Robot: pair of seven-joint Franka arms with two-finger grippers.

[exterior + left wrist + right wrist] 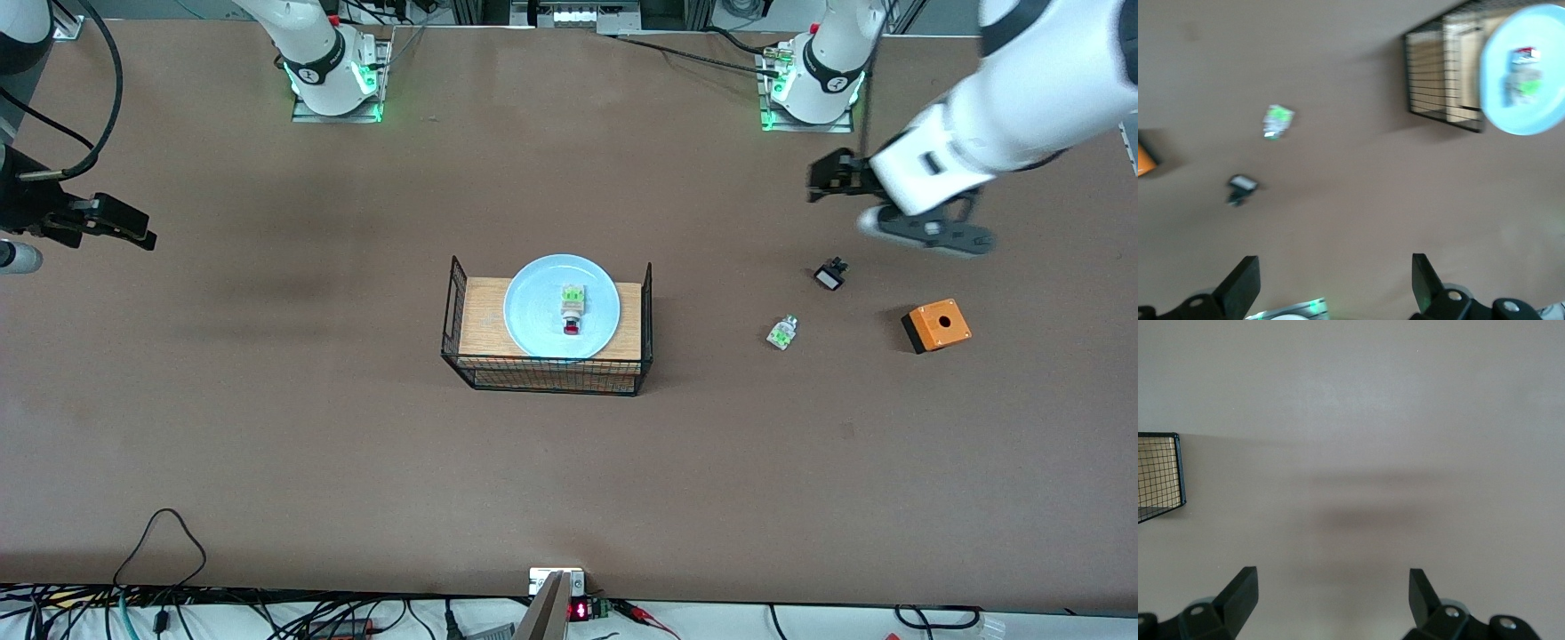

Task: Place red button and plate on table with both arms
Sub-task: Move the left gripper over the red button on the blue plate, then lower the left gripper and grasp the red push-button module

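The counter [267,427] is matte brown. The plate [538,307] is pale light blue; the red button [572,310] on it has a red cap, whitish-beige body and green-marked end. The basket [547,373] has black wire mesh and a light wooden top. Toward the left arm's end lie a clear-green block [782,332], a black-and-white part [830,275] and an orange box [936,325] with a dark hole.

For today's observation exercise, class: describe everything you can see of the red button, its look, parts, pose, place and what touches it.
The red button is a small part with a red cap, a whitish-beige body and a green-marked end block. It lies on its side in the middle of the pale blue plate, which rests on the wooden top of the wire basket. Its red cap points toward the front camera, its green end toward the robots' bases. Only the plate touches it; neither gripper is near it.
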